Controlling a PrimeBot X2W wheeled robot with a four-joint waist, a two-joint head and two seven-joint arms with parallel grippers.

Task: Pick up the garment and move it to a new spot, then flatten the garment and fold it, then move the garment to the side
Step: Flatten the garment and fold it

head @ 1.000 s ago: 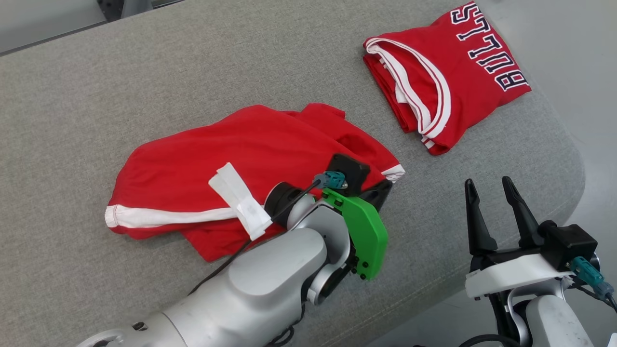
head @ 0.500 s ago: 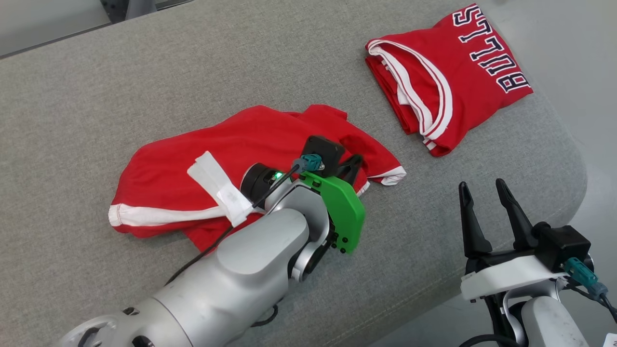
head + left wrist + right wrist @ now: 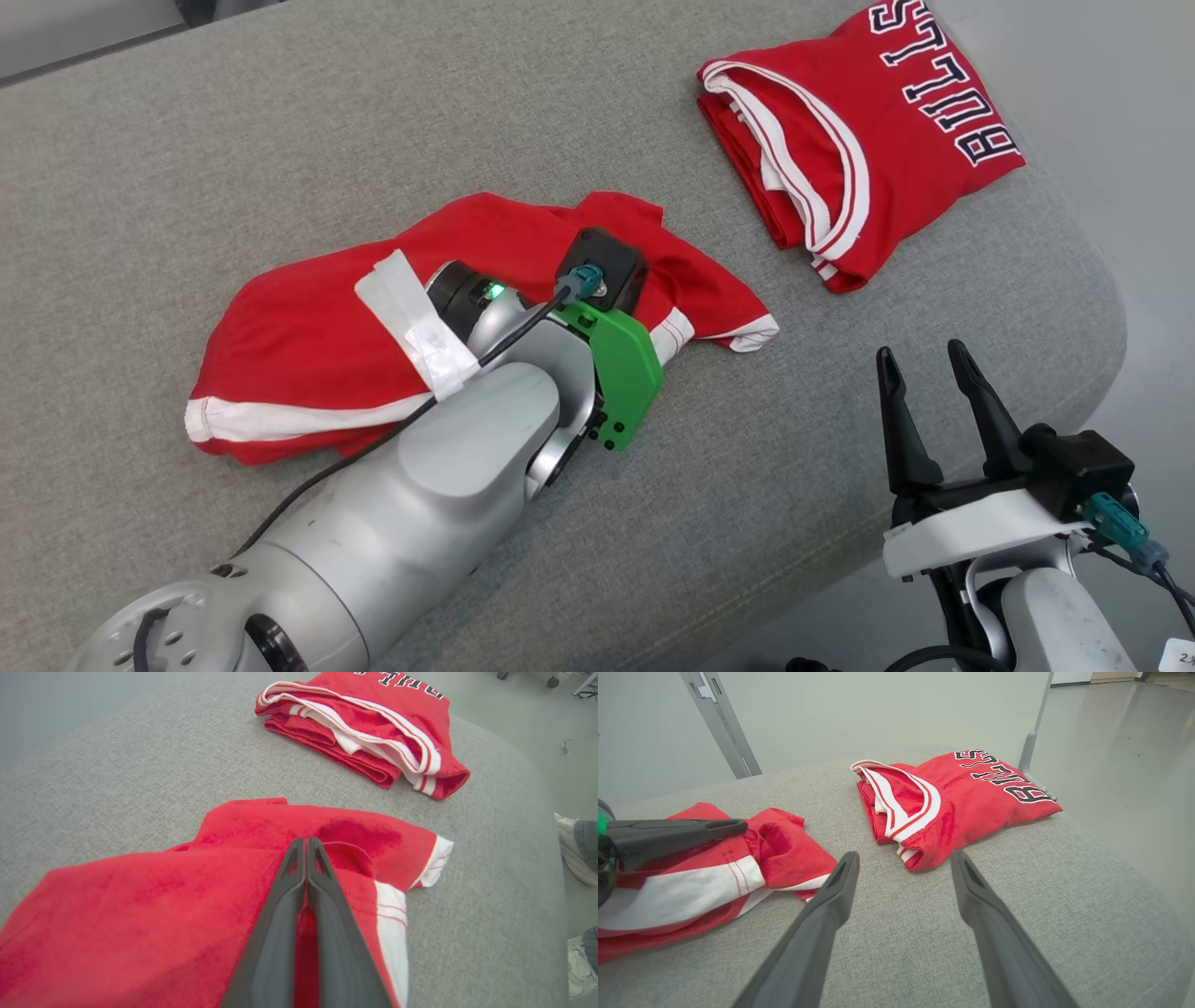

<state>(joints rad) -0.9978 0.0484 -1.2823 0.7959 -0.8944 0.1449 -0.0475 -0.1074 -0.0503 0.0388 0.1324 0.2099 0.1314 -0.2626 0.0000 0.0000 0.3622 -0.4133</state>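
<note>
The garment (image 3: pixel 308 317) is a pair of red shorts with white trim, lying crumpled on the grey cushion (image 3: pixel 280 140). My left arm reaches over it, and the wrist hides the fingers in the head view. In the left wrist view my left gripper (image 3: pixel 306 844) is shut, with red cloth (image 3: pixel 233 886) pinched between its fingers near the white-banded hem (image 3: pixel 392 924). The right wrist view shows those fingers (image 3: pixel 691 830) lying across the folded-over hem (image 3: pixel 691 891). My right gripper (image 3: pixel 920 359) stands open and empty near the cushion's front right edge, apart from the shorts (image 3: pixel 904 856).
A folded red jersey (image 3: pixel 896 159) with "BULLS" lettering lies at the back right of the cushion (image 3: pixel 373 728) (image 3: pixel 971 798). The cushion's rounded edge drops to the floor on the right. A person's shoe (image 3: pixel 577 844) is beside it. A metal frame (image 3: pixel 724 732) stands behind.
My left gripper has moved left and inward over the shorts, dragging the right hem with it so the white band now folds over. The right arm has hardly moved.
</note>
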